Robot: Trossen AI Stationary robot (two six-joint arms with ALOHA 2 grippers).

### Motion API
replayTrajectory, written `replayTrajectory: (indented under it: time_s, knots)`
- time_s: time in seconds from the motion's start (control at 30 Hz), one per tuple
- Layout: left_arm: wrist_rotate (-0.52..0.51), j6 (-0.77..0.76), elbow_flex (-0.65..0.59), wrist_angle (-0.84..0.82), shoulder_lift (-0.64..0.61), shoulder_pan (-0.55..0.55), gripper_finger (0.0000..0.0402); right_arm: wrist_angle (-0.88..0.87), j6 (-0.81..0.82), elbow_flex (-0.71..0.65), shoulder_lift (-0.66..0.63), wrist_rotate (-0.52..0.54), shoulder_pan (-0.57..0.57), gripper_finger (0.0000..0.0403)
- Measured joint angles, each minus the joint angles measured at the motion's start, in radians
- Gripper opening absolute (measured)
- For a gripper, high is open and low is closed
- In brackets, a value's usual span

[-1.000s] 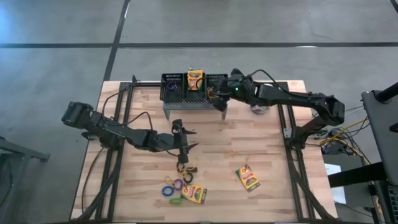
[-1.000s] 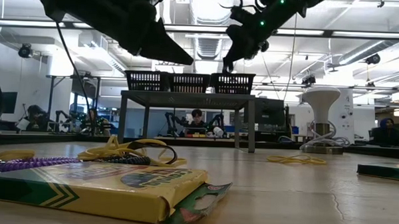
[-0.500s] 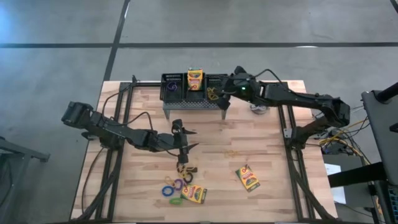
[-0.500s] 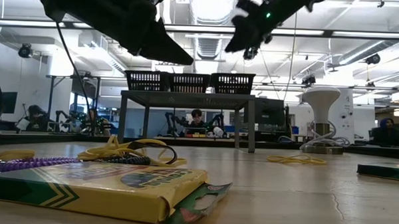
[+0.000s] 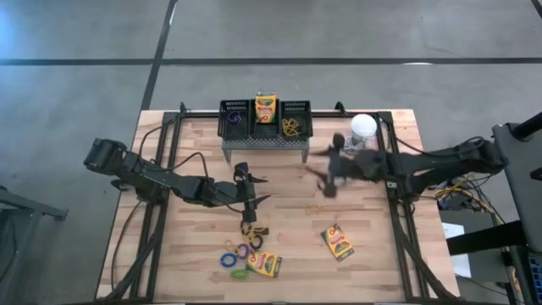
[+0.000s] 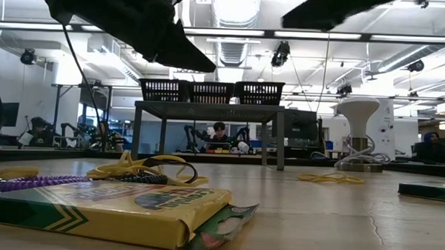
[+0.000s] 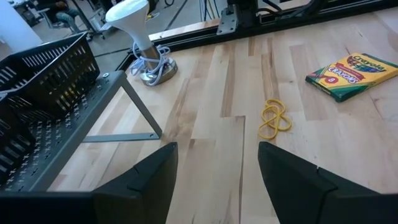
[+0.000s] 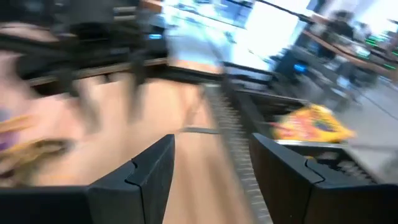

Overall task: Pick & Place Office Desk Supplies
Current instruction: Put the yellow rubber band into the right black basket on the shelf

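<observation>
Three black mesh bins (image 5: 266, 119) stand in a row on a grey stand (image 5: 264, 144) at the table's far edge. The left bin holds a purple loop (image 5: 234, 119), the middle one an upright crayon box (image 5: 266, 108), the right one yellow loops (image 5: 290, 127). On the table lie a yellow loop (image 5: 316, 207), a crayon box (image 5: 337, 242), and another crayon box (image 5: 263, 264) beside several coloured loops (image 5: 237, 254). My left gripper (image 5: 251, 191) hovers open over the table's middle. My right gripper (image 5: 326, 175), blurred, is open and empty right of the stand.
A white round-topped object (image 5: 362, 127) stands on the table right of the stand, close to my right arm. Bare wood (image 5: 288, 182) lies between the two grippers. Dark frame rails (image 5: 391, 169) run along the table's left and right sides.
My right gripper has swung away from the right bin toward the table's right and near side and has turned. The yellow loops stay in that bin. My left arm has kept still.
</observation>
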Motion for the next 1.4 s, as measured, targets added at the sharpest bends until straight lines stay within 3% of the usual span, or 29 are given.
replayTrajectory:
  time_s: [0.3, 0.5, 0.7, 0.83, 0.93, 1.03, 1.27, 1.4]
  knots:
    - [0.000, 0.000, 0.000, 0.004, 0.000, 0.000, 0.0228, -0.007, 0.015, -0.158, -0.066, -0.001, 0.220, 0.0203]
    - [0.000, -0.001, 0.000, 0.003, 0.000, 0.000, 0.0228, -0.021, 0.179, -0.170, -0.047, -0.006, 0.236, 0.0203]
    - [0.000, -0.002, 0.000, 0.000, 0.000, 0.000, 0.0228, -0.239, 0.291, -0.075, -0.018, -0.054, 0.236, 0.0203]
    - [0.000, -0.004, 0.000, 0.000, 0.000, 0.000, 0.0228, -0.428, 0.351, -0.026, 0.028, -0.054, 0.235, 0.0203]
    - [0.000, -0.016, 0.000, 0.000, 0.000, 0.000, 0.0228, -0.473, 0.369, -0.025, 0.069, -0.070, 0.235, 0.0203]
    - [0.000, -0.019, 0.000, 0.000, 0.000, 0.000, 0.0228, -0.470, 0.372, -0.030, 0.129, -0.145, 0.234, 0.0203]
    - [0.000, -0.019, 0.000, -0.001, 0.000, 0.000, 0.0228, -0.410, 0.365, -0.031, 0.314, -0.168, 0.201, 0.0203]
    - [0.000, -0.019, 0.000, -0.003, 0.000, 0.000, 0.0228, -0.327, 0.320, -0.031, 0.405, -0.262, 0.153, 0.0203]
